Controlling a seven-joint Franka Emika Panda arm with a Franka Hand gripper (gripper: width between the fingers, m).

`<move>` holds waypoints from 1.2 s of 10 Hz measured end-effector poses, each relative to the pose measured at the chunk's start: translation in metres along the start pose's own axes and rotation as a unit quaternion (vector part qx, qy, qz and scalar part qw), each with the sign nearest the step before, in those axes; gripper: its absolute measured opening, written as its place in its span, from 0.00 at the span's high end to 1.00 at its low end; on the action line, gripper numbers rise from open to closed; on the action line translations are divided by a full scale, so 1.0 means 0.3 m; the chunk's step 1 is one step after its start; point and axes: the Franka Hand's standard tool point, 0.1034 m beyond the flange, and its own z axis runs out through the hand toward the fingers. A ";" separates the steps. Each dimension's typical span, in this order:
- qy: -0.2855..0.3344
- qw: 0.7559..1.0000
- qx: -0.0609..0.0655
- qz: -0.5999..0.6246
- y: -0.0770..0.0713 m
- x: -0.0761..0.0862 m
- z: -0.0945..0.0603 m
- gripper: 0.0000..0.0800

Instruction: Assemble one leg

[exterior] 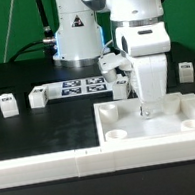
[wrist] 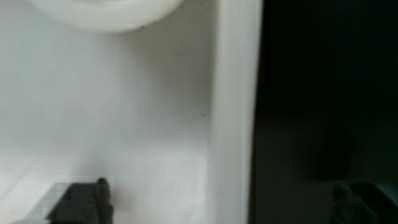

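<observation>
Exterior view: hand (exterior: 145, 109) at smooth white square panel (exterior: 175, 114), chunky leg (exterior: 37, 95) apart

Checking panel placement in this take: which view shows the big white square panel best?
The exterior view: the square panel appears nearly whole, with round corner sockets and the gripper low over it. The wrist view gives only a blurred close-up of its flat face, one edge and part of one socket.
</observation>
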 end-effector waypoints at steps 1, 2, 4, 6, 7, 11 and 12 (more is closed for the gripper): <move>0.000 1.000 0.000 0.000 0.000 0.000 0.000 0.20; 0.000 1.000 0.000 0.000 0.000 0.000 0.000 0.19; 0.000 1.000 0.000 0.000 0.000 0.000 -0.002 0.19; -0.002 1.000 -0.011 0.017 -0.034 -0.001 -0.078 0.19; -0.003 1.000 -0.018 0.024 -0.053 0.002 -0.125 0.19; -0.002 0.997 -0.018 0.077 -0.077 0.001 -0.132 0.19; 0.000 0.991 -0.017 0.131 -0.078 0.002 -0.132 0.19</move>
